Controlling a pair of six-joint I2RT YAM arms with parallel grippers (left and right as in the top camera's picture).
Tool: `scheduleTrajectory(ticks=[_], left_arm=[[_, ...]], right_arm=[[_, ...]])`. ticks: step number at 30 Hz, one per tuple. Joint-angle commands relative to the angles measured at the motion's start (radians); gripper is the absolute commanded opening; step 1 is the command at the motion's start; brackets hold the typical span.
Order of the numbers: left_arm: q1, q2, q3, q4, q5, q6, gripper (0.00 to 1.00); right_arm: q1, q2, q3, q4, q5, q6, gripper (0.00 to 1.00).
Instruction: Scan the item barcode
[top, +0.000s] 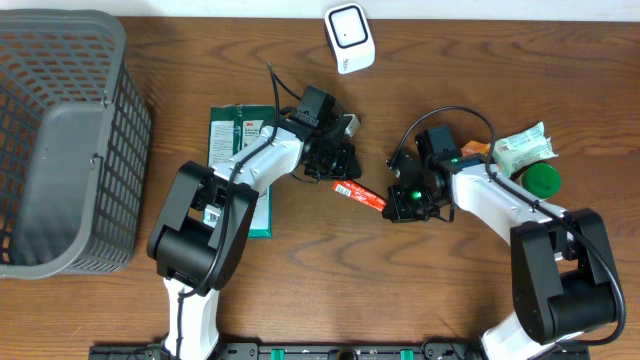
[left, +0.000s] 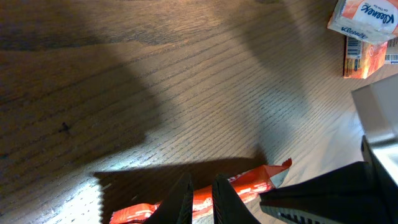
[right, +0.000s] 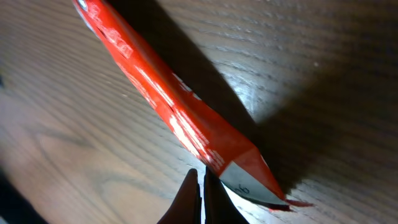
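Wooden table (top: 330, 290) fills every view. On it the left gripper (left: 203, 198) has its jaws nearly together, just above the left end of the red packet (top: 358, 194). The right gripper (right: 200, 186) is fully closed, its tips just beside the packet's right end seam; I cannot tell whether they catch the edge. The packet's long axis runs left to right between the two arms, tilting slightly nearer on the right. The white scanner (top: 349, 38) sits well apart at the far edge.
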Motion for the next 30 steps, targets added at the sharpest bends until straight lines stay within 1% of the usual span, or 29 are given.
scheduleTrajectory(ticks=[1,4,9,14,17,19,21,22,27,30], left_arm=[[-0.004,0.018,-0.010,0.001,-0.017,0.010,0.14],[-0.005,0.018,-0.013,-0.003,-0.039,0.009,0.14],[-0.006,0.018,-0.013,-0.003,-0.038,0.009,0.14],[0.032,-0.005,0.035,-0.027,0.061,0.008,0.14],[0.050,-0.025,0.039,-0.048,0.074,-0.023,0.15],[0.051,-0.024,0.038,-0.098,0.073,-0.024,0.14],[0.042,-0.021,0.028,-0.152,0.033,-0.024,0.14],[0.031,-0.021,0.014,-0.176,-0.023,-0.024,0.15],[-0.012,-0.020,-0.035,-0.173,-0.164,-0.024,0.15],[-0.036,-0.020,-0.039,-0.169,-0.215,-0.024,0.15]], right_arm=[[-0.006,-0.002,-0.034,0.029,0.020,-0.004,0.01],[-0.006,-0.002,-0.058,0.064,0.020,0.021,0.01],[-0.006,-0.002,-0.062,0.072,0.019,0.034,0.01],[-0.004,-0.003,-0.062,0.072,0.012,0.041,0.01],[-0.005,-0.003,-0.058,0.072,-0.033,0.040,0.06],[-0.008,-0.005,-0.041,0.057,-0.075,0.039,0.10],[-0.012,-0.010,-0.009,0.030,-0.111,0.038,0.13],[-0.014,-0.012,0.027,0.006,-0.132,0.031,0.13],[-0.020,-0.012,0.109,-0.019,-0.120,0.032,0.11],[-0.027,-0.012,0.112,-0.006,-0.053,0.032,0.09]])
